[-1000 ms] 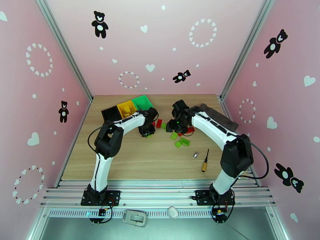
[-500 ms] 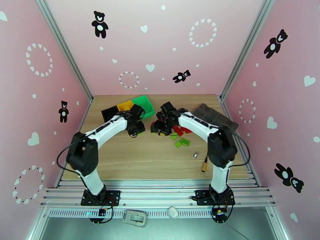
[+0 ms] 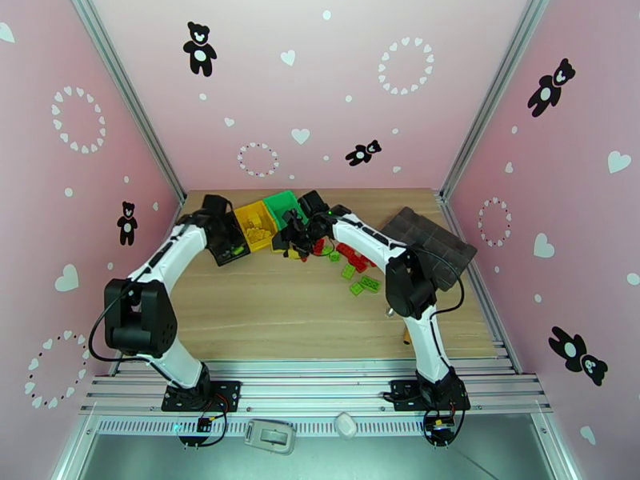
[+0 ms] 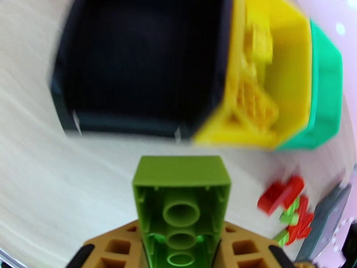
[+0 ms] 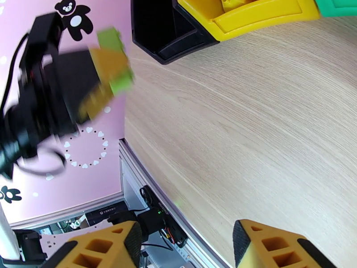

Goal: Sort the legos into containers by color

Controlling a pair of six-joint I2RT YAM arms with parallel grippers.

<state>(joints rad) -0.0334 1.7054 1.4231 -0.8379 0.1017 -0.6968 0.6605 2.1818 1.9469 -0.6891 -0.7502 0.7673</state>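
The left arm is angling from its elbow toward 1 o'clock, its hand (image 3: 233,251) pinching a green lego (image 4: 180,193), while the right arm is stretching toward 10 o'clock, its hand (image 5: 187,246) gaping with nothing between the fingers.

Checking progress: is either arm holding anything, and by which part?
The left gripper holds a green lego, jaws on the sides of its near end; the right gripper holds nothing.
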